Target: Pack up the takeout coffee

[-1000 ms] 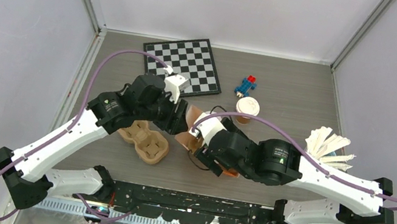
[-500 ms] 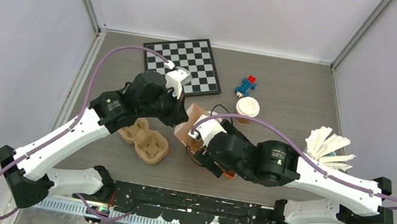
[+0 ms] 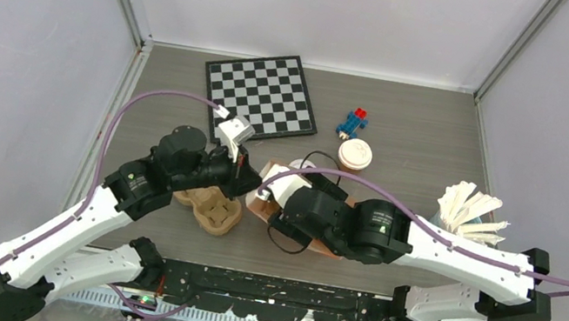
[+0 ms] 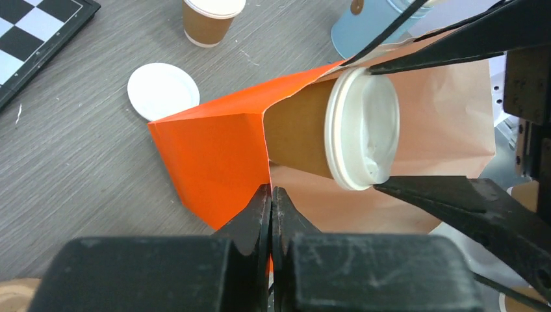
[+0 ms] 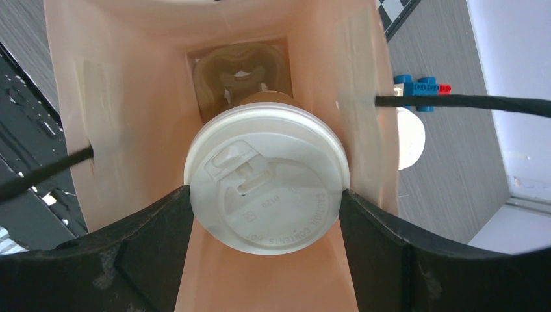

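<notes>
My right gripper (image 5: pixel 265 192) is shut on a takeout coffee (image 5: pixel 266 174), a brown paper cup with a white lid, gripped at the lid's rim. The cup lies sideways with its base inside the mouth of an orange paper bag (image 4: pixel 214 156). My left gripper (image 4: pixel 271 195) is shut on the bag's edge right beside the cup (image 4: pixel 299 140). In the top view both wrists meet over the bag (image 3: pixel 260 202) at mid table and hide the cup. A second lidded coffee (image 3: pixel 354 155) stands upright behind them, apart from both grippers.
A tan pulp cup tray (image 3: pixel 212 208) lies left of the bag. A loose white lid (image 4: pixel 162 91) sits close behind it. Farther back are a chessboard (image 3: pixel 262 95) and a small brick toy (image 3: pixel 351 123). Fanned papers (image 3: pixel 471 211) stand in a pale blue tumbler at the right.
My left gripper has shut on the bag's edge and has turned a little in place. The right gripper keeps its hold on the cup.
</notes>
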You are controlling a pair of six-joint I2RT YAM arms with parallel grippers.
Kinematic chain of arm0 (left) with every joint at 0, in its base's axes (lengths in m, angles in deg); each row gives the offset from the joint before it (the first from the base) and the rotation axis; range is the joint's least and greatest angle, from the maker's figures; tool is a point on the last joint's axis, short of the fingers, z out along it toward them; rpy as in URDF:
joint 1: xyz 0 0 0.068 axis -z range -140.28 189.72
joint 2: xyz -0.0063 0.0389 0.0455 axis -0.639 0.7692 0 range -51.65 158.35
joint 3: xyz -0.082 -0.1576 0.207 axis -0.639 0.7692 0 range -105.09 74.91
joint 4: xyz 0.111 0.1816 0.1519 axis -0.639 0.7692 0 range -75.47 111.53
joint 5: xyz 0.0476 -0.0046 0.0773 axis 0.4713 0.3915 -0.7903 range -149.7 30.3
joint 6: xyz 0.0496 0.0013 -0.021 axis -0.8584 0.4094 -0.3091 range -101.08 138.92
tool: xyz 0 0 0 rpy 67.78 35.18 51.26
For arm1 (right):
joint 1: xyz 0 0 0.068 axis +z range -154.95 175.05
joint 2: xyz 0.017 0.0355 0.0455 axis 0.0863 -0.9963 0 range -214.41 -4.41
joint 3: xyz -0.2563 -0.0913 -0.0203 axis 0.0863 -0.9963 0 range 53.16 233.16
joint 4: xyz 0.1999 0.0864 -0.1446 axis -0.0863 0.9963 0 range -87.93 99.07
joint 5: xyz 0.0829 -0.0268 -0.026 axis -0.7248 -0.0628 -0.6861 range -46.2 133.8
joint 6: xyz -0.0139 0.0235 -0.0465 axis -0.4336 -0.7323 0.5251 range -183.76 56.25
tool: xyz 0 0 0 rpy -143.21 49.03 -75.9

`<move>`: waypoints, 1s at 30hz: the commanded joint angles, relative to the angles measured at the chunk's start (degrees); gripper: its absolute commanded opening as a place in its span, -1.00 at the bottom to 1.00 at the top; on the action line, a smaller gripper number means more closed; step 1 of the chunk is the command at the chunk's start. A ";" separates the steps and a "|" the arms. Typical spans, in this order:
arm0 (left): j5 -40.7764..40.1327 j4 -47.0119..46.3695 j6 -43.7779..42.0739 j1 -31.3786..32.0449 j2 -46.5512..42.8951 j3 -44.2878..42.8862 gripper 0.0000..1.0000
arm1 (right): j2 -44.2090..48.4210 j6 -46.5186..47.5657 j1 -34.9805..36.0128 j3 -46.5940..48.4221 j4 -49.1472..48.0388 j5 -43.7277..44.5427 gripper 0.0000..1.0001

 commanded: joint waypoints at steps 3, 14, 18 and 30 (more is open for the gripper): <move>0.68 -13.33 -2.50 -0.04 -4.13 4.28 -1.00 | -0.58 2.96 0.36 -1.44 -5.34 -0.87 0.39; -4.93 7.88 6.43 -0.04 -0.78 -4.40 -0.10 | 3.23 2.57 0.37 -8.82 -5.68 0.05 0.37; -2.38 11.09 8.96 -0.04 1.01 -7.61 -0.02 | 3.91 3.44 0.37 -10.28 -7.12 1.33 0.37; -0.92 13.90 10.50 -0.04 2.50 -6.19 -0.23 | 3.94 7.10 0.37 -12.93 -9.25 1.74 0.38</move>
